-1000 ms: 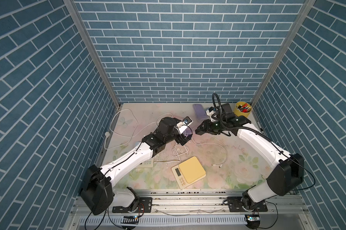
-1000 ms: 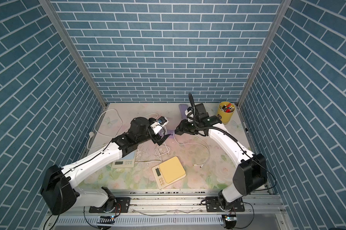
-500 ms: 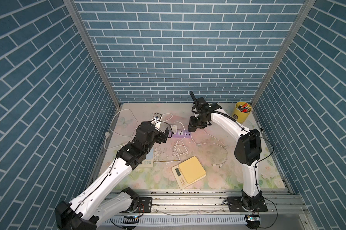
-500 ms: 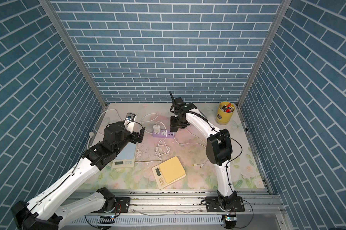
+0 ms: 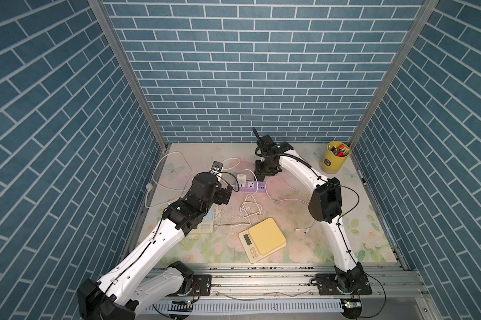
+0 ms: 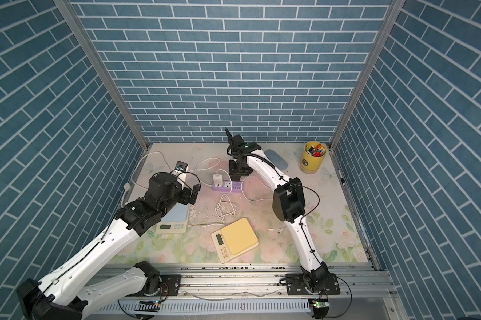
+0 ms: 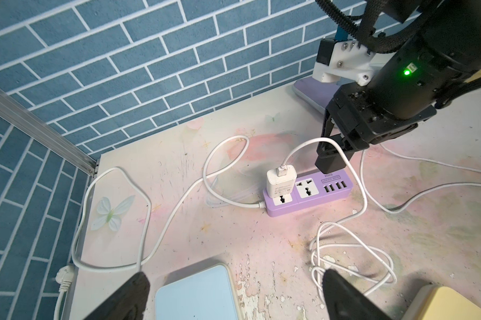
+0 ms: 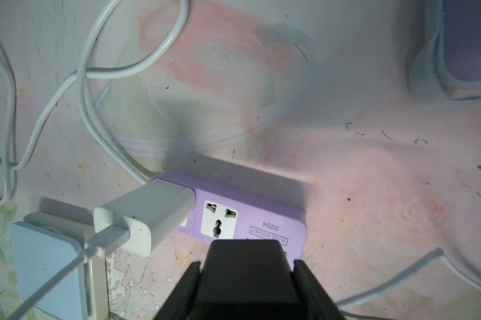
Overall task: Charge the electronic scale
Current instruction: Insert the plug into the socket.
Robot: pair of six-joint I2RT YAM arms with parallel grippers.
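1. The right gripper (image 7: pixel 337 144) pinches a black plug (image 8: pixel 246 277) just above the purple power strip (image 7: pixel 305 194).
2. The left gripper (image 7: pixel 235 275) is spread wide and empty, over the blue scale (image 7: pixel 197 296).
3. The yellow scale (image 5: pixel 267 239) sits well apart, near the front.
4. A crooked plug could miss the holes and shove the strip.
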